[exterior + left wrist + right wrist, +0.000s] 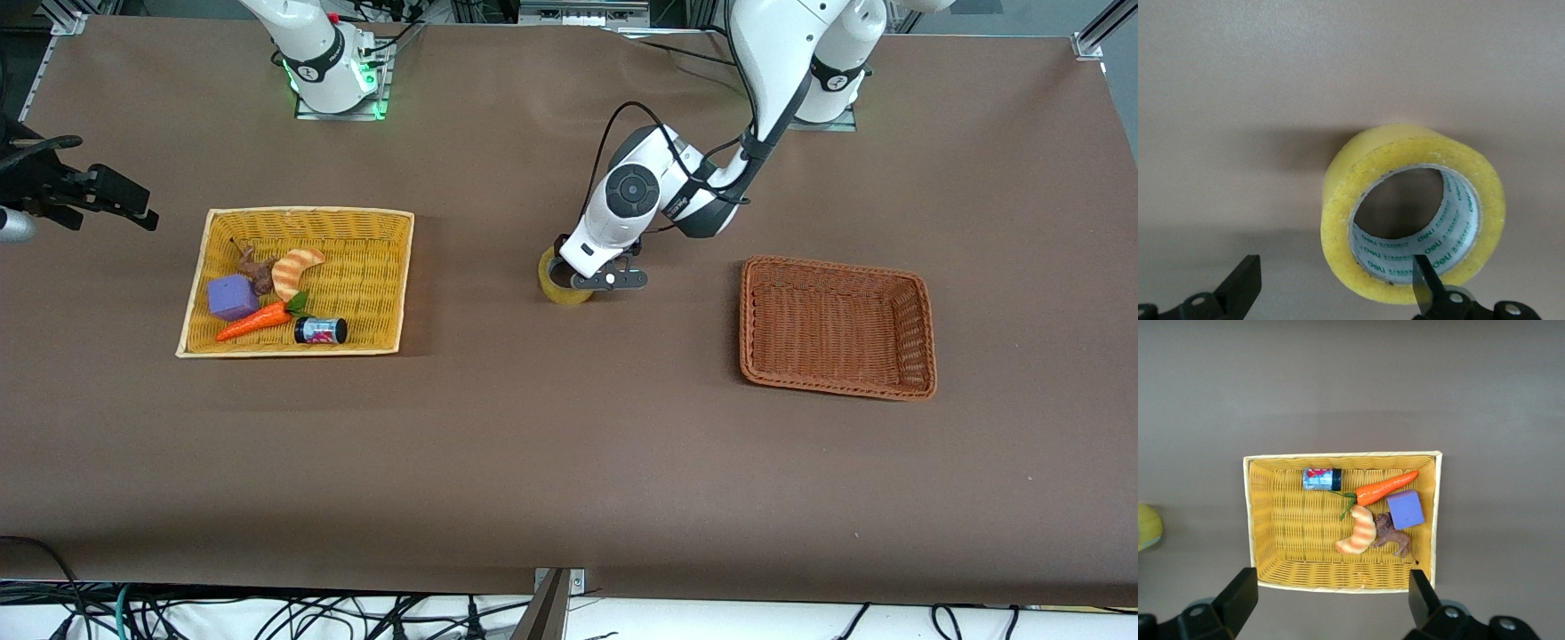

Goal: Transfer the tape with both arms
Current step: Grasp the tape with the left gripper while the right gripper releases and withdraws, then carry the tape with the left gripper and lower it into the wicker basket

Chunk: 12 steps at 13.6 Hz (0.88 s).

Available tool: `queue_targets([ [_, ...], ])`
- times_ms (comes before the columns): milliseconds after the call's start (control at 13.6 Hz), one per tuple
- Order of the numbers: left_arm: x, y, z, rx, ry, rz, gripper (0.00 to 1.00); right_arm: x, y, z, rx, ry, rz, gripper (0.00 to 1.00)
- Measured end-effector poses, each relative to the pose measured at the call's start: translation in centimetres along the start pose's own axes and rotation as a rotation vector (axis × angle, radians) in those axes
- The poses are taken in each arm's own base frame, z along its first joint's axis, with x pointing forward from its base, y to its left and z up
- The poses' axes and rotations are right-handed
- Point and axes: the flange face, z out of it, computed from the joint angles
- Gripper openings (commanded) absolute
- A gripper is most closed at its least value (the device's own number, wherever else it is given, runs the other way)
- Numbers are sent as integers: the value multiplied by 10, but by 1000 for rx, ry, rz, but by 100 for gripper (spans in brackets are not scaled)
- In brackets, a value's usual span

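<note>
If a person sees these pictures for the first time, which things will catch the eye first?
Probably the yellowish tape in the middle of the table, with the open left gripper just above it. Next, the yellow basket toward the right arm's end, holding a carrot, a purple block and other small things; the open right gripper is above it. The brown basket holds nothing.

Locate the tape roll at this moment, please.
In the front view the tape lies flat on the bare table between the yellow basket and the brown basket, with the open left gripper just above it.
</note>
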Motion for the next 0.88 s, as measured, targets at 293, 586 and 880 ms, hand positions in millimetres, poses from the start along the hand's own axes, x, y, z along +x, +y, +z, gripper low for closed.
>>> queue_targets([
  [293, 0, 3, 23, -13, 18, -10, 0, 1, 6, -1, -13, 7, 0, 100],
  [586, 7, 8, 14, -33, 42, -14, 0, 1, 7, -1, -16, 8, 63, 100],
  [880, 19, 0, -36, -30, 66, -34, 0, 2, 8, 2, -16, 3, 75, 100],
])
